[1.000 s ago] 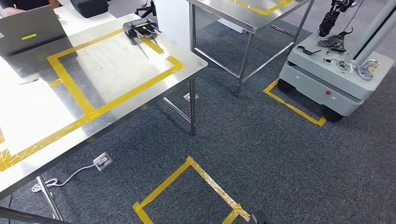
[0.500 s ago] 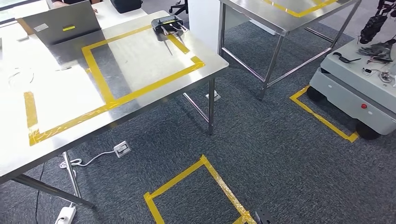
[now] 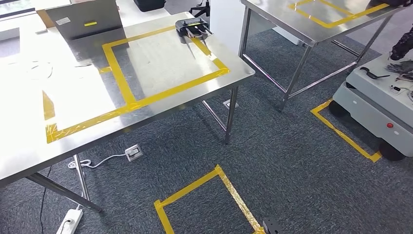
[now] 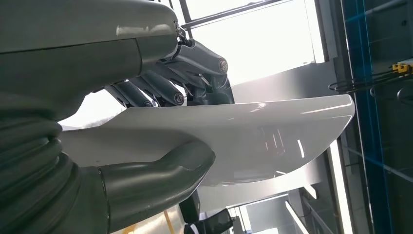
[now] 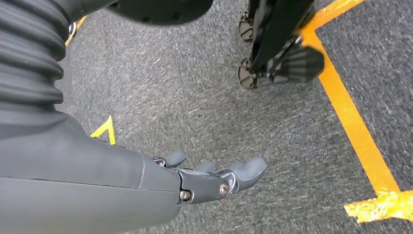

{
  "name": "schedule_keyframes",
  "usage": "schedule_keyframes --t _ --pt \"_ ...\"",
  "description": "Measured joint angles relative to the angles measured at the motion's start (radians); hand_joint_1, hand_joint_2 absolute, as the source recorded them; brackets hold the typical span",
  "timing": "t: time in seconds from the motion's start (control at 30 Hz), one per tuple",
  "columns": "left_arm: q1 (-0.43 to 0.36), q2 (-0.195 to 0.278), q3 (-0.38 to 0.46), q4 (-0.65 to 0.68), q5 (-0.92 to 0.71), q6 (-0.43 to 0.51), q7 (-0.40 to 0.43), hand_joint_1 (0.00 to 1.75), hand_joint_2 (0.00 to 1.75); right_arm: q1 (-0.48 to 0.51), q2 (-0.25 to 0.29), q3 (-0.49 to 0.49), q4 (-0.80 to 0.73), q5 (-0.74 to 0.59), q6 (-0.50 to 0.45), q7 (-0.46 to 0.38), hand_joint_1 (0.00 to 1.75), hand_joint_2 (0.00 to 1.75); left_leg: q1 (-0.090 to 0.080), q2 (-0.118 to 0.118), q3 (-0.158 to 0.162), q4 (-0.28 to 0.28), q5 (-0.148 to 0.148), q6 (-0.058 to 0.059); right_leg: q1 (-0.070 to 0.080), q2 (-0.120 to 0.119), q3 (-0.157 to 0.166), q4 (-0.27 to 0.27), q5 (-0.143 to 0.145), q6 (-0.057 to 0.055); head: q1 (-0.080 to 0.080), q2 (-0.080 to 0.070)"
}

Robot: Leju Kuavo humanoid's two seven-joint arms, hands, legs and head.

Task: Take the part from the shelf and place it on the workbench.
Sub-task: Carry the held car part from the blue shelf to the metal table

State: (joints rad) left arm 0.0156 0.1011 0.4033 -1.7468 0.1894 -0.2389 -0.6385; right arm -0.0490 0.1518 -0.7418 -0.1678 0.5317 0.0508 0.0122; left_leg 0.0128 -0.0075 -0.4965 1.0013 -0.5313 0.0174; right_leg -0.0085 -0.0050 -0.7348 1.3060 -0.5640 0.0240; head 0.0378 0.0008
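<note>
In the left wrist view my left hand grips a white curved part, with the thumb under it and the dark fingers over its upper edge. My right hand hangs over grey carpet with its fingers stretched out and nothing in it. The steel workbench fills the upper left of the head view, with a yellow tape rectangle marked on its top.
A black device and a grey folded panel sit at the workbench's far side. A second steel table stands at the back right, a white wheeled cart at right. Yellow tape squares, a power strip and cables lie on the carpet.
The camera has turned: the whole scene has slid right, bringing more of the workbench into view and pushing the white cart toward the right edge.
</note>
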Motion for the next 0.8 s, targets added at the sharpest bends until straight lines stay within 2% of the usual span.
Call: schedule_keyframes --t 0.03,0.07,0.1,0.13,0.17,0.2,0.23,0.27,0.3,0.33,0.37,0.4,0.43,0.47,0.5,0.53,0.57,0.6,0.63,0.7,0.73,0.77,0.8 --pt "0.001 -0.002 0.0 0.0 0.0 -0.001 0.0 1.75 1.75 0.002 0.0 -0.001 0.0 0.0 0.0 -0.001 0.0 1.75 0.001 -0.004 0.009 0.0 -0.007 -0.003 -0.001 0.0 -0.023 0.016 0.005 0.002 0.0 0.0" --pt "0.003 -0.003 0.0 0.0 0.0 -0.002 0.0 1.75 1.75 0.004 -0.002 -0.001 0.0 0.0 0.0 -0.003 0.0 1.75 0.003 -0.007 0.021 0.0 -0.017 -0.007 -0.003 0.0 -0.027 -0.008 0.025 0.004 0.0 0.0" --pt "0.003 -0.004 0.0 -0.001 0.0 -0.002 0.0 1.75 1.75 0.006 -0.003 -0.002 0.0 0.0 0.0 -0.006 0.0 1.75 0.007 -0.01 0.036 0.0 -0.028 -0.012 -0.005 0.0 -0.015 -0.064 0.058 0.006 0.0 0.0" --pt "0.004 -0.005 0.0 -0.001 0.0 -0.003 0.0 1.75 1.75 0.009 -0.003 -0.002 0.0 0.0 0.0 -0.008 0.0 1.75 0.009 -0.012 0.048 0.0 -0.041 -0.018 -0.007 0.0 0.005 -0.138 0.107 0.007 0.001 0.0" --pt "0.005 -0.006 0.0 -0.002 0.0 -0.004 -0.001 1.75 1.75 0.011 -0.004 -0.003 0.0 0.0 0.001 -0.01 0.0 1.75 0.01 -0.015 0.059 0.0 -0.055 -0.024 -0.007 0.0 0.021 -0.199 0.139 0.005 0.001 0.0" --pt "0.005 -0.006 0.0 -0.004 0.0 -0.004 -0.001 1.75 1.75 0.011 -0.004 -0.004 0.001 0.001 0.001 -0.011 0.0 1.75 0.01 -0.016 0.067 -0.004 -0.068 -0.032 -0.006 0.0 0.034 -0.241 0.159 -0.001 0.001 0.0" --pt "0.007 -0.006 0.0 -0.006 0.0 -0.005 -0.001 1.75 1.75 0.012 -0.004 -0.004 0.001 0.001 0.001 -0.012 0.0 1.75 0.009 -0.017 0.078 -0.007 -0.073 -0.041 -0.004 0.001 0.041 -0.261 0.165 -0.009 0.001 0.0" --pt "0.009 -0.007 0.0 -0.009 0.0 -0.005 -0.002 1.75 1.75 0.011 -0.004 -0.005 0.001 0.002 0.001 -0.013 0.0 1.75 0.009 -0.018 0.088 -0.009 -0.071 -0.05 -0.002 0.0 0.048 -0.264 0.149 -0.019 0.0 0.0" --pt "0.01 -0.006 0.0 -0.012 0.0 -0.006 -0.002 1.75 1.75 0.011 -0.004 -0.006 0.001 0.002 0.001 -0.013 0.0 1.75 0.009 -0.018 0.09 0.0 -0.062 -0.058 -0.003 0.001 0.061 -0.268 0.142 -0.028 -0.001 0.0" --pt "0.012 -0.006 0.0 -0.014 0.0 -0.007 -0.003 1.75 1.75 0.011 -0.004 -0.006 0.001 0.002 0.001 -0.013 0.0 1.75 0.009 -0.014 0.081 0.032 -0.041 -0.063 -0.004 0.002 0.077 -0.274 0.135 -0.037 -0.003 0.0" --pt "0.013 -0.006 -0.001 -0.015 0.0 -0.008 -0.004 1.75 1.75 0.011 -0.004 -0.007 0.0 0.002 0.001 -0.014 0.0 1.75 0.009 -0.01 0.05 0.087 -0.02 -0.067 -0.005 0.003 0.095 -0.279 0.126 -0.045 -0.006 0.0" --pt "0.014 -0.006 -0.001 -0.016 0.0 -0.008 -0.004 1.75 1.75 0.011 -0.004 -0.008 0.0 0.002 0.001 -0.015 0.0 1.75 0.009 -0.006 0.005 0.155 -0.008 -0.069 -0.005 0.003 0.116 -0.285 0.116 -0.051 -0.009 0.0" --pt "0.015 -0.006 -0.001 -0.016 0.0 -0.009 -0.004 1.75 1.75 0.012 -0.004 -0.009 0.0 0.002 0.001 -0.015 0.0 1.75 0.009 -0.002 -0.045 0.223 -0.013 -0.069 -0.003 0.003 0.138 -0.29 0.102 -0.056 -0.012 0.0" --pt "0.017 -0.006 -0.001 -0.016 0.0 -0.009 -0.004 1.75 1.75 0.013 -0.004 -0.011 0.0 0.002 0.001 -0.016 0.0 1.75 0.008 -0.001 -0.094 0.273 -0.044 -0.07 -0.001 0.004 0.162 -0.297 0.087 -0.059 -0.013 0.0" --pt "0.02 -0.007 -0.001 -0.016 0.0 -0.009 -0.003 1.75 1.75 0.014 -0.004 -0.012 0.0 0.002 0.001 -0.016 0.0 1.75 0.007 -0.001 -0.134 0.296 -0.095 -0.07 0.001 0.004 0.189 -0.303 0.07 -0.061 -0.013 0.0" --pt "0.021 -0.007 -0.001 -0.016 0.0 -0.009 -0.003 1.75 1.75 0.015 -0.004 -0.014 0.001 0.002 0.001 -0.016 0.0 1.75 0.006 -0.001 -0.164 0.295 -0.148 -0.068 0.004 0.005 0.219 -0.31 0.052 -0.063 -0.013 0.0" --pt "0.023 -0.007 -0.001 -0.016 0.0 -0.009 -0.003 1.75 1.75 0.016 -0.004 -0.014 0.001 0.002 0.001 -0.016 0.0 1.75 0.005 0.0 -0.185 0.273 -0.184 -0.063 0.007 0.006 0.25 -0.315 0.033 -0.064 -0.013 0.0" --pt "0.024 -0.007 -0.001 -0.015 0.0 -0.01 -0.003 1.75 1.75 0.016 -0.004 -0.015 0.001 0.002 0.002 -0.016 0.0 1.75 0.003 0.0 -0.199 0.234 -0.183 -0.056 0.011 0.007 0.281 -0.32 0.014 -0.064 -0.013 0.0" --pt "0.027 -0.007 -0.001 -0.015 0.0 -0.011 -0.003 1.75 1.75 0.017 -0.004 -0.015 0.001 0.002 0.002 -0.016 0.0 1.75 0.0 0.002 -0.209 0.181 -0.127 -0.047 0.013 0.007 0.306 -0.323 -0.006 -0.064 -0.013 0.0" --pt "0.035 -0.007 -0.001 -0.014 0.0 -0.011 -0.002 1.75 1.75 0.018 -0.002 -0.016 0.002 0.002 0.002 -0.016 0.0 1.75 -0.01 0.005 -0.216 0.078 0.065 -0.031 0.018 0.008 0.349 -0.321 -0.048 -0.059 -0.013 0.0" --pt "0.037 -0.007 -0.001 -0.015 -0.004 -0.011 0.0 1.75 1.75 0.018 -0.002 -0.016 0.002 0.002 0.002 -0.015 0.0 1.75 -0.015 0.004 -0.213 0.053 0.138 -0.025 0.019 0.01 0.365 -0.319 -0.068 -0.055 -0.012 0.0" --pt "0.035 -0.007 -0.001 -0.017 -0.008 -0.008 0.003 1.75 1.75 0.014 -0.001 -0.017 0.003 0.002 0.002 -0.015 0.0 1.75 -0.02 0.003 -0.208 0.05 0.168 -0.022 0.019 0.011 0.38 -0.317 -0.085 -0.049 -0.012 0.0" --pt "0.03 -0.006 -0.001 -0.02 -0.015 -0.003 0.008 1.75 1.75 0.009 -0.001 -0.017 0.002 0.002 0.002 -0.015 0.0 1.75 -0.021 0.001 -0.2 0.059 0.161 -0.016 0.017 0.012 0.394 -0.32 -0.1 -0.042 -0.012 0.0"
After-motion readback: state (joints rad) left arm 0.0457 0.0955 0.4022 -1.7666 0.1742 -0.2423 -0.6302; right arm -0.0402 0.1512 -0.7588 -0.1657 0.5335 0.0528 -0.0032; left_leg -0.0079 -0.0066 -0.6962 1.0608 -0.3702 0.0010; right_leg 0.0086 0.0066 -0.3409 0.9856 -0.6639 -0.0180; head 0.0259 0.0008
